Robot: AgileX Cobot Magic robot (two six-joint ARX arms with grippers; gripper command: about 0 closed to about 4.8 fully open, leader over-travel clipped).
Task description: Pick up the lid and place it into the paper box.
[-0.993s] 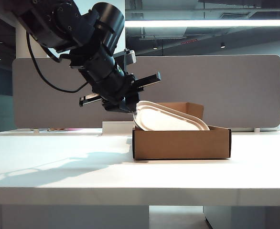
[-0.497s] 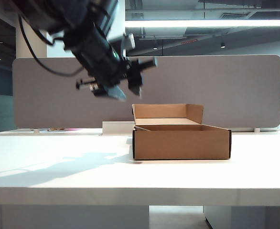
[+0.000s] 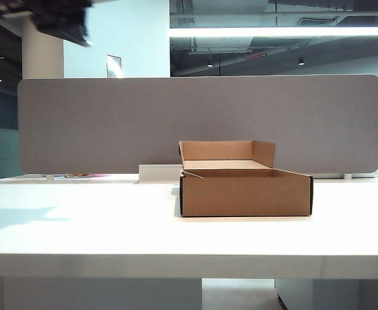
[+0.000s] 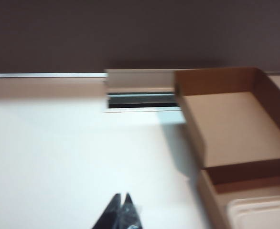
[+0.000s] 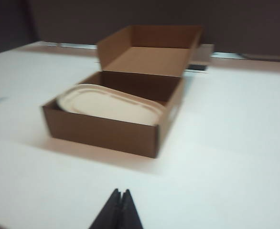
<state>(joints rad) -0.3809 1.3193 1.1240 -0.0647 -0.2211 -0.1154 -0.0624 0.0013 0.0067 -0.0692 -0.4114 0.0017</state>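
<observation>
The left arm (image 3: 53, 19) was up high, well above the paper box (image 3: 245, 192) and off to its left in the exterior view, only a dark blurred piece of it showing at the frame's top corner. The left gripper (image 4: 121, 200) had its two dark tips pressed together with nothing between them, hanging over bare white table (image 4: 59, 152) beside the box.

The right gripper (image 5: 120, 196) was pinched together too, empty, low over the table on the near side of the box, clear of it.

And the lid (image 5: 110, 102) was in the box! Off-white, oblong, it lay inside, its long axis slanting corner to corner rather than square with the walls, one rounded end toward a front corner, face up with the raised rim showing. The left wrist view caught just one rounded end of it inside the box wall. The rear flap (image 3: 224, 152) stood upright behind it. Both grippers sat apart from the lid, neither touching it.
</observation>
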